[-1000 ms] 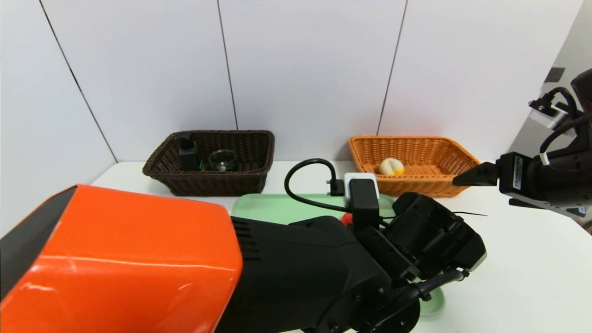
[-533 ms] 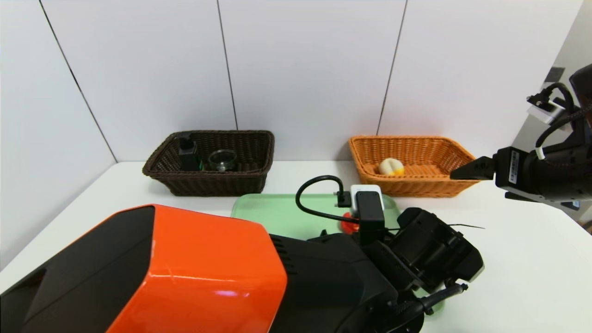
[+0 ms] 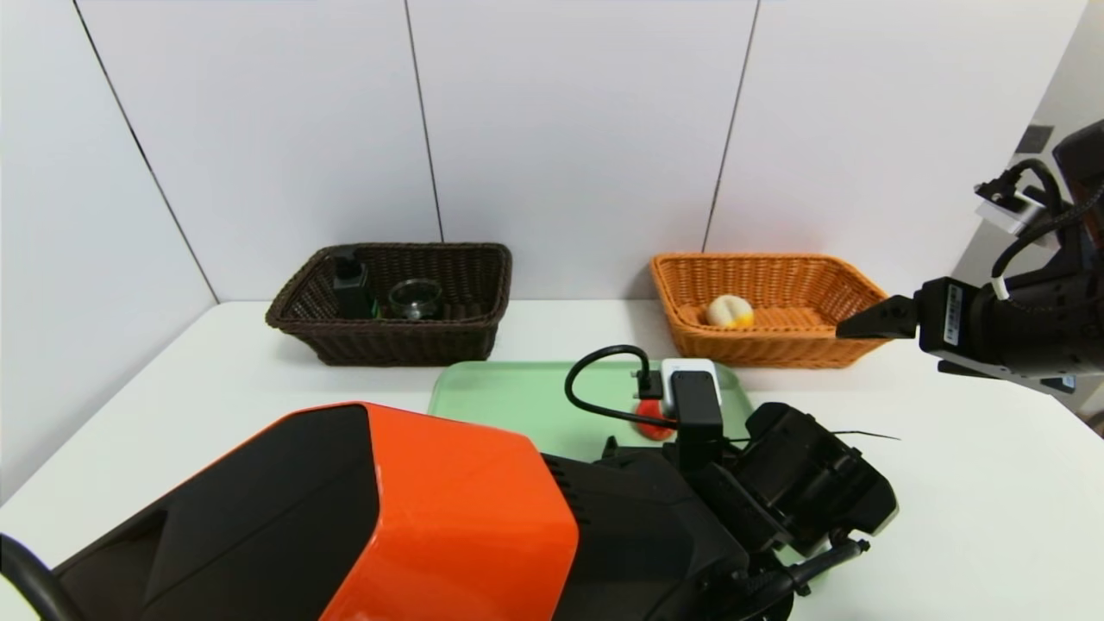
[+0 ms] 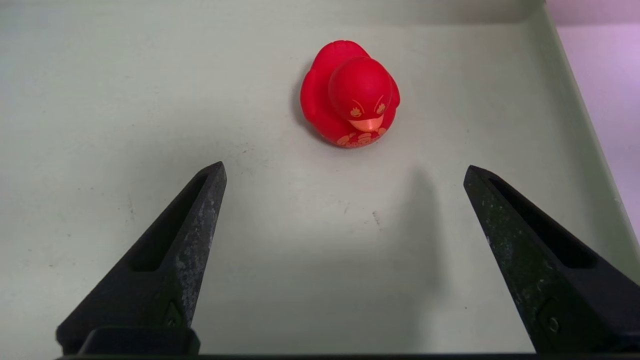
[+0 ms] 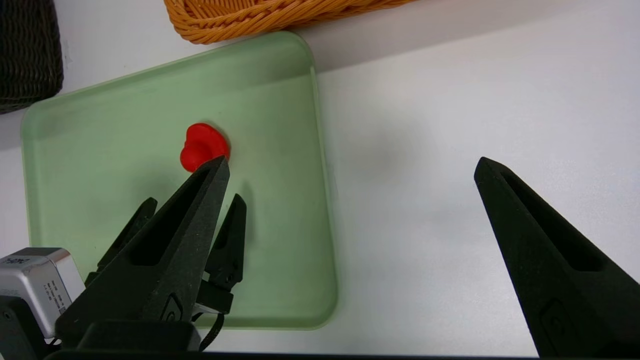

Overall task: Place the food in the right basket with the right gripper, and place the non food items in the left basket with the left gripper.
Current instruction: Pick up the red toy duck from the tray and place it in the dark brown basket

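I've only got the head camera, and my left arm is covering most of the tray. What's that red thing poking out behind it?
Observer: It's a red rubber duck, sitting upright on the green tray and facing the left gripper.
Operator: Are the left jaws around it?
Observer: No. The jaws are wide open and the duck sits beyond their tips, clear of both.
Operator: Anything else on that tray?
Observer: The right wrist view shows only the duck. The near part of the tray is hidden behind the left gripper and one finger of the right gripper.
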Robot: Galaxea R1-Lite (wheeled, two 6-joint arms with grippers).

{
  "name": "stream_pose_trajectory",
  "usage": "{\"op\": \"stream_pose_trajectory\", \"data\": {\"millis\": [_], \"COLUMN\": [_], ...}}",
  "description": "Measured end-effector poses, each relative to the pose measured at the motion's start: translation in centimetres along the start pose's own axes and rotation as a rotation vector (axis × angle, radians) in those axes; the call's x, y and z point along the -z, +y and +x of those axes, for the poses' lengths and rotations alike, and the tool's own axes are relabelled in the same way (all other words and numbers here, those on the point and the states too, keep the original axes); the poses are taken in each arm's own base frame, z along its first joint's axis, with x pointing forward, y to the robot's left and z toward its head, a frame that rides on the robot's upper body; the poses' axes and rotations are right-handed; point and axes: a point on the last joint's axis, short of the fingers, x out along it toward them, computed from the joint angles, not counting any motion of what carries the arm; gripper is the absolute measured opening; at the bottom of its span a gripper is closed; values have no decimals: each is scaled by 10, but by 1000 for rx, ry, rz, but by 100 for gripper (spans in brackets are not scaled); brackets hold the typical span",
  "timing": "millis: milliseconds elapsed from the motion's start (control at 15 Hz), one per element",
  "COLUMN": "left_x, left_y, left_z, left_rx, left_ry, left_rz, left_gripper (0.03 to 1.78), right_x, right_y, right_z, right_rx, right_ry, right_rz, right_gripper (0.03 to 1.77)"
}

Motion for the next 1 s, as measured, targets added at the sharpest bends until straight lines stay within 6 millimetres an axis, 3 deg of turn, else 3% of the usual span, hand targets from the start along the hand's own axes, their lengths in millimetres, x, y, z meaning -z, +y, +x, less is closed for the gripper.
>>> {"op": "stream_pose_trajectory", "data": {"millis": [1000], "left_x": [-2], "left_y": [-1], "left_z": [26], "left_rx": [-32], "left_ry": [-13], "left_rz": [-15], "left_gripper": [169], "right_x": [1], "right_y": [-1], "right_z": [3], "right_rx": [-5], "right_ry": [18], "right_rz": [-5], "right_gripper": [170]}}
